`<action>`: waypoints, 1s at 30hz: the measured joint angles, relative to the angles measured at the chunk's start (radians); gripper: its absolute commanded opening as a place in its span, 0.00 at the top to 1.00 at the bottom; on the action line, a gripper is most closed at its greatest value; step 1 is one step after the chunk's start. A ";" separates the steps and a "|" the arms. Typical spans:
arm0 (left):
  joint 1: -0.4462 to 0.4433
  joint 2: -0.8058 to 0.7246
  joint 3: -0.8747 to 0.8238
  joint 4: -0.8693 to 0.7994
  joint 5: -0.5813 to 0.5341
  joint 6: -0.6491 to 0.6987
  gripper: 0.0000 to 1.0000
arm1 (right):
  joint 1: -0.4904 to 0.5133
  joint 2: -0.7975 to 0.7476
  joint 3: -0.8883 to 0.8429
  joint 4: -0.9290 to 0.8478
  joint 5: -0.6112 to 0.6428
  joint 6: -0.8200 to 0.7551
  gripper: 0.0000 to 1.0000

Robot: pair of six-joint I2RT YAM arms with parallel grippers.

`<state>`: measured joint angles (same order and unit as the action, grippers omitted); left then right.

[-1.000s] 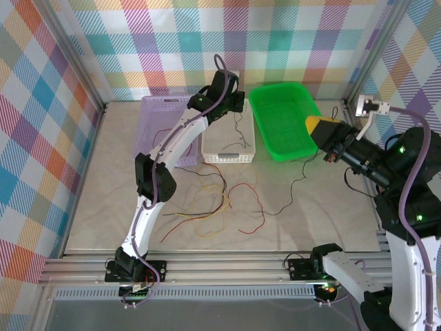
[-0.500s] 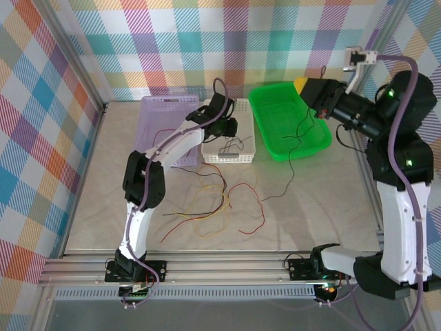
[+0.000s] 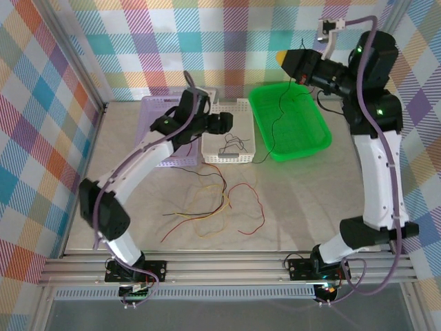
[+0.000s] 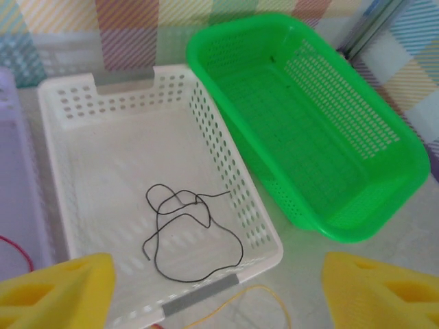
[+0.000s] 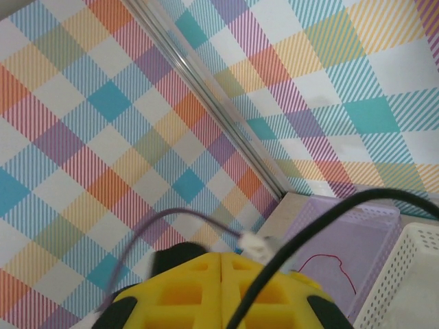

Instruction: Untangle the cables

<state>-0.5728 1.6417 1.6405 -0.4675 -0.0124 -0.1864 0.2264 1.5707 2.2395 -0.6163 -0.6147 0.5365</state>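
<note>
Cables [image 3: 213, 207] mostly tangle at centre frame. We see left gripper [image 4: 219, 295] spread over white basket [image 4: 230, 185], black cable [image 4: 195, 202] sorted inside; right gripper [image 3: 286, 58], upper right, clenches a black strand [image 3: 273, 121] high, likely to draw it free.

1. Table [image 3: 324, 200]: flat, pale beige top that carries everything listed below.
2. Purple basket [image 3: 153, 114]: left end of a row along the far edge.
3. White basket [image 3: 227, 159]: middle of the row, just beside the purple basket.
4. Green basket [image 3: 306, 131]: right end, turned at a slight angle.
5. Red cable [image 3: 263, 214]: loose curves on the bare top, in front of the baskets.
6. Yellow cable [image 3: 224, 200]: loops crossing the red cable.
7. Black cable [image 3: 213, 174]: near the white basket's front wall.
</note>
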 measured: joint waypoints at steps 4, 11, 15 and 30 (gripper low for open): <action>0.000 -0.193 -0.134 0.003 -0.026 0.014 0.00 | 0.023 0.135 0.110 -0.031 0.002 -0.023 1.00; 0.000 -0.546 -0.438 0.053 -0.187 0.055 0.00 | 0.064 0.372 0.328 -0.108 0.043 -0.079 1.00; 0.000 -0.688 -0.582 0.087 -0.311 0.070 0.00 | 0.090 0.449 0.378 -0.114 0.085 -0.116 1.00; 0.000 -0.794 -0.755 0.210 -0.576 0.056 0.00 | 0.146 0.644 0.443 -0.054 0.245 -0.221 1.00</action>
<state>-0.5724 0.8478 0.8856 -0.2573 -0.5888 -0.1307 0.3725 2.2150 2.6820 -0.6704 -0.3702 0.3157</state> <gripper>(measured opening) 0.999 0.047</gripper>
